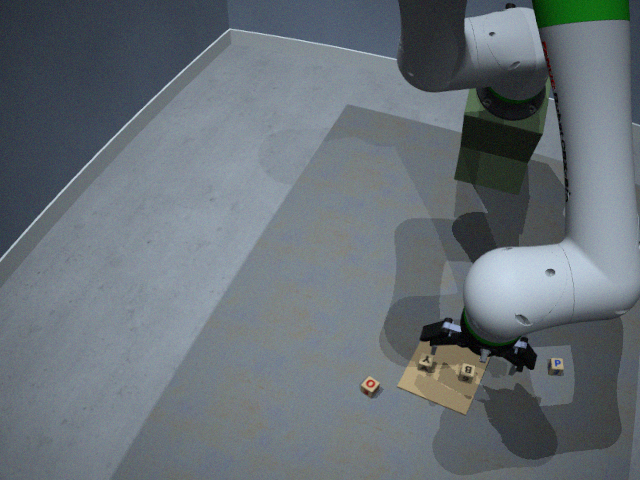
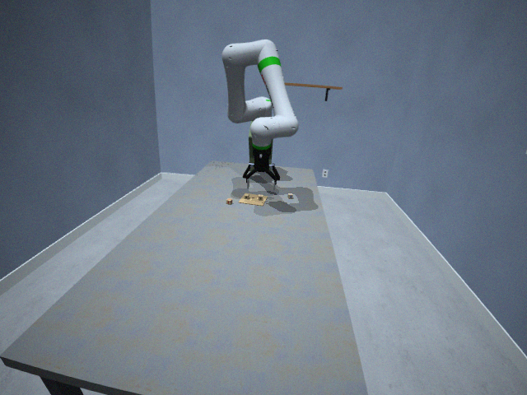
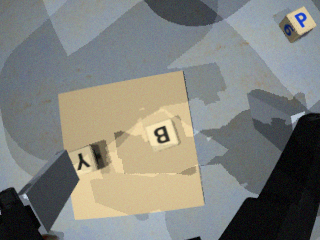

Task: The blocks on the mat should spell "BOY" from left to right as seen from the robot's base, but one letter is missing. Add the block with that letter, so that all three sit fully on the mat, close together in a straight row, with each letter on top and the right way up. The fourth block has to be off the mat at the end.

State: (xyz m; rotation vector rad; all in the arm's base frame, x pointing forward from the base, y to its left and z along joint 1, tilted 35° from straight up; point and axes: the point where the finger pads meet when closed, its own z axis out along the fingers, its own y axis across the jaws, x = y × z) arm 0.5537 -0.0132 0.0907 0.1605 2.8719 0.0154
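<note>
A tan mat [image 1: 444, 379] lies on the table, and it also shows in the wrist view [image 3: 130, 143]. On it stand a Y block [image 1: 426, 363] and a B block [image 1: 467, 370] with a gap between them, letters on top. In the wrist view the B block [image 3: 162, 135] is clear and the Y block [image 3: 84, 160] is partly behind a fingertip. A red O block [image 1: 370, 385] sits off the mat to one side, and a blue P block [image 1: 556, 366] off the other side. My gripper [image 1: 475, 350] hangs above the mat's edge, open and empty.
The arm's green pedestal [image 1: 498, 139] stands behind the mat. A wooden shelf [image 2: 312, 85] hangs on the far wall. The table's edges are far from the blocks in the exterior view, where the mat [image 2: 253, 198] sits near the robot's base.
</note>
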